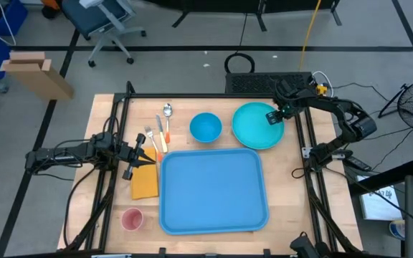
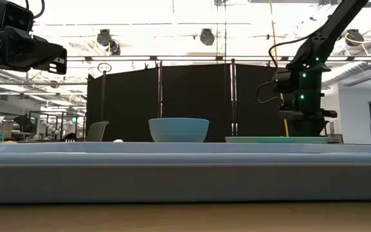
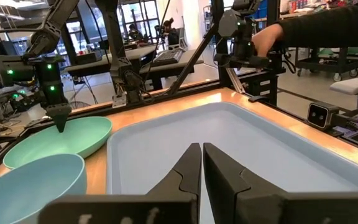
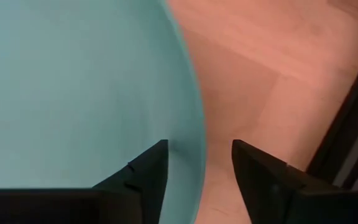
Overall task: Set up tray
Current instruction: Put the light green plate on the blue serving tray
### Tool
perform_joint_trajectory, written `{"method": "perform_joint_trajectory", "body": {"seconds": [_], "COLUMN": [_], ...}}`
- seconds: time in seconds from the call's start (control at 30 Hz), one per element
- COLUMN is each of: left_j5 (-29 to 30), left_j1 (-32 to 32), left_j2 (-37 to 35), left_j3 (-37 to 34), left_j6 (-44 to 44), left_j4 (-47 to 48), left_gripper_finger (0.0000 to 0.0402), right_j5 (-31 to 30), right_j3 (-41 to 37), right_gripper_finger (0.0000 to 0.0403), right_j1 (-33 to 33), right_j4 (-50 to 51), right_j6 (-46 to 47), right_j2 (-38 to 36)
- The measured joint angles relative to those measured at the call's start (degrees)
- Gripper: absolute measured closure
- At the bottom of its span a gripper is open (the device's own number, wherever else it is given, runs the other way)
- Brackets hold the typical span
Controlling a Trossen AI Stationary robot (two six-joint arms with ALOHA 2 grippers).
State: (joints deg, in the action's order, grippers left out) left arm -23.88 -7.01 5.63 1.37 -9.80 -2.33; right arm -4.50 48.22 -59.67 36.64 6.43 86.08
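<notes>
Your tray (image 1: 214, 190) lies flat at the desk's (image 1: 285, 186) 6 o'clock edge. Your right claw (image 4: 199, 163), fingers parted, straddles the teal plate's (image 1: 253, 127) rim at 1 o'clock; your left claw (image 3: 202, 165) hovers clenched, empty, at 9 o'clock.

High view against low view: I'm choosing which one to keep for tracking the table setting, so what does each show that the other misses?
Only the high view shows the cutlery, orange napkin and pink cup. Only the low view shows the room's ceiling lights and black partition. Both show the tray, blue bowl, teal plate and the open right gripper at the plate's rim.
</notes>
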Motion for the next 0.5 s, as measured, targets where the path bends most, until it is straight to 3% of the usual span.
{"method": "perform_joint_trajectory", "body": {"seconds": [0.17, 0.33, 0.5], "left_j5": [0.0, 0.0, 0.0], "left_j1": [0.0, 0.0, 0.0], "left_j2": [0.0, 0.0, 0.0], "left_j3": [0.0, 0.0, 0.0], "left_j6": [0.0, 0.0, 0.9], "left_j4": [0.0, 0.0, 0.0], "left_gripper_finger": [0.0380, 0.0380, 0.0380], "right_j5": [-0.1, 0.2, 0.7], "right_j3": [-0.3, -0.3, -0.2], "right_gripper_finger": [0.0295, 0.0379, 0.0392], "right_j1": [0.2, 0.1, 0.0], "right_j4": [-0.6, -1.3, -1.3], "right_j6": [-1.4, -1.1, -1.1], "right_j2": [0.0, -0.1, -0.3]}}
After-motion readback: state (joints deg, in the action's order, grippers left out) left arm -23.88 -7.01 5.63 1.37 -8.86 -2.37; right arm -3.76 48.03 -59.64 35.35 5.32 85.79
